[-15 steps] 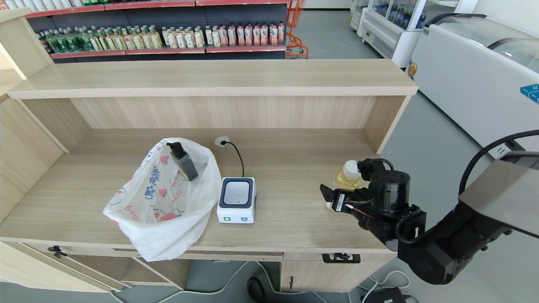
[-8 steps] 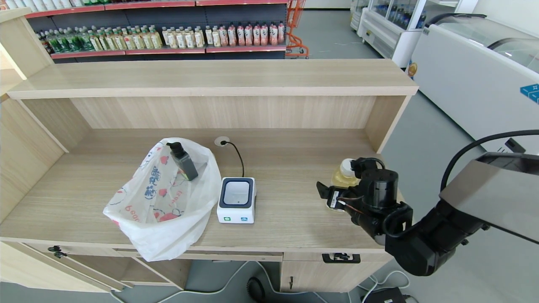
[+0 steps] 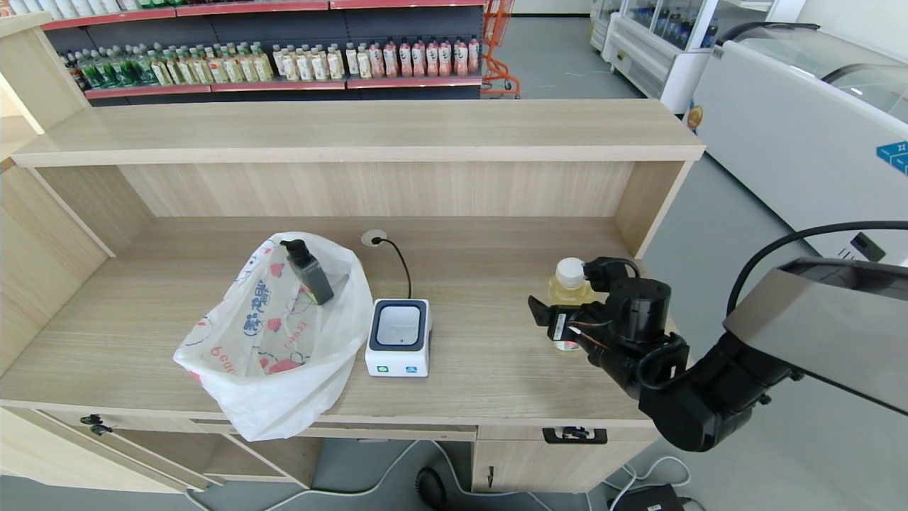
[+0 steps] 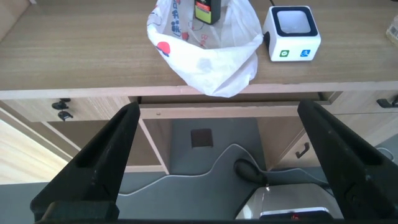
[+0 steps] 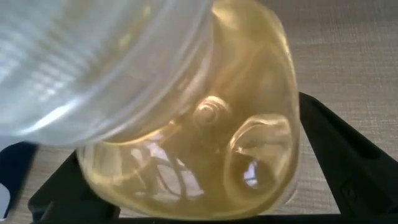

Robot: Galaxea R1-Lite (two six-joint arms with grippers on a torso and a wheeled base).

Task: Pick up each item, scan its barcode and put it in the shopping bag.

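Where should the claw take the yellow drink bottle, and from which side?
Around the mid-body of the bottle, coming level from the counter's right end, as the right claw sits: it is upright, its white cap is narrow, and the rounded body fits between the fingers.

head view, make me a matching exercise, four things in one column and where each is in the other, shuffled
1 yellow drink bottle
2 scanner
3 dark pump bottle
4 shopping bag

a inside the shopping bag
b overhanging the counter's front edge
c between the right gripper's open fingers
d between shopping bag and yellow drink bottle

Pairs: 1-c, 2-d, 3-a, 4-b
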